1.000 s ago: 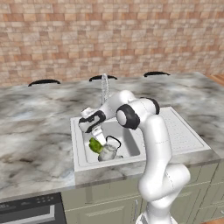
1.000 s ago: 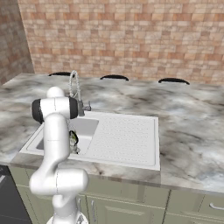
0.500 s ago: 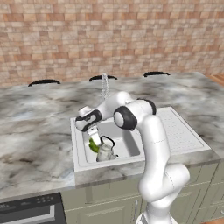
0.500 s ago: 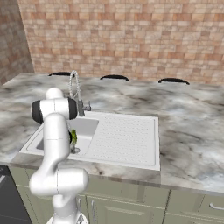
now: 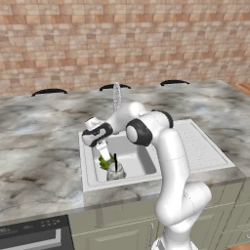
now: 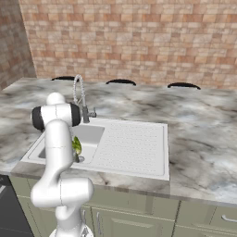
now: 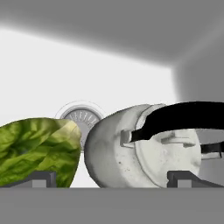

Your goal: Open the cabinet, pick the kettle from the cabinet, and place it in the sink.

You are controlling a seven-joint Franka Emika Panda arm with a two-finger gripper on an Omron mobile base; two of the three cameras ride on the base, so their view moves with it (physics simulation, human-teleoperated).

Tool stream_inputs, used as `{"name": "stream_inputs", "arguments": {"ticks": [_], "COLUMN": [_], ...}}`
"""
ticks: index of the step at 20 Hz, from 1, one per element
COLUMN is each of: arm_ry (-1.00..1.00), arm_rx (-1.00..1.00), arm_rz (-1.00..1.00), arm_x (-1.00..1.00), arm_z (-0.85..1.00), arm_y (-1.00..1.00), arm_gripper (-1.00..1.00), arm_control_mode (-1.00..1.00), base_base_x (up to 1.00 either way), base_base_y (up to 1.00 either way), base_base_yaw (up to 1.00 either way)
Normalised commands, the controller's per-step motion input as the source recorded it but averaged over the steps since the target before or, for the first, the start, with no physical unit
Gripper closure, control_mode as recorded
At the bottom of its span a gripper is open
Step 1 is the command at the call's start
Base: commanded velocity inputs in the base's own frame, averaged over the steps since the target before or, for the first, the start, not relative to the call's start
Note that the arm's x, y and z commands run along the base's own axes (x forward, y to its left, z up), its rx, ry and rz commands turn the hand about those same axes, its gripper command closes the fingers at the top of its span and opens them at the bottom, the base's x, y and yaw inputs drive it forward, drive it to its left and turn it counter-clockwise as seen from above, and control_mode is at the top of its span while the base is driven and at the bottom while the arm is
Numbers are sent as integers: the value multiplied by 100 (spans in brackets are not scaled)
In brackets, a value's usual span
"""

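We could make out much of the leafy green vegetable (image 7: 37, 151) in the hand view, where the picture's edge cut it off at the lower left; it lay just beside the kettle (image 7: 144, 151), and we could not tell whether the two touched. The round drain (image 7: 81, 114) of the sink (image 5: 93, 183) showed half hidden behind them. In the left base view the kettle (image 5: 115, 170) stood upright in the basin near its front wall, its thin black handle rising above it, the green leaf (image 5: 104, 162) against its left side. The gripper (image 5: 103, 150) hung just above, fingers spread apart and holding nothing; the fingertips (image 7: 183, 177) stood wide, one over the leaf and one over the kettle body. The basin's right half lay bare, as did the ribbed draining board towards the sink's right edge. In the right base view the arm's white column hid most of the basin, leaving only a sliver of the leaf (image 6: 77, 146) and the chrome tap (image 6: 79, 95) at the sink's back edge.
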Motion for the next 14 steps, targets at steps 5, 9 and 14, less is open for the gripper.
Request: {"name": "stream_inputs", "arguments": {"ticks": [5, 9, 14], "arm_ry": [-14, -14, -7], "arm_rx": [-11, -10, -5], "arm_rz": [-7, -4, 0], "arm_x": [-7, -9, -21], "arm_z": [3, 11, 18], "arm_y": [43, 39, 35], "arm_gripper": [-100, -100, -100], "arm_control_mode": [-100, -100, -100], "base_base_x": [0, 0, 0], "base_base_y": [0, 0, 0], "base_base_yaw": [0, 0, 0]}}
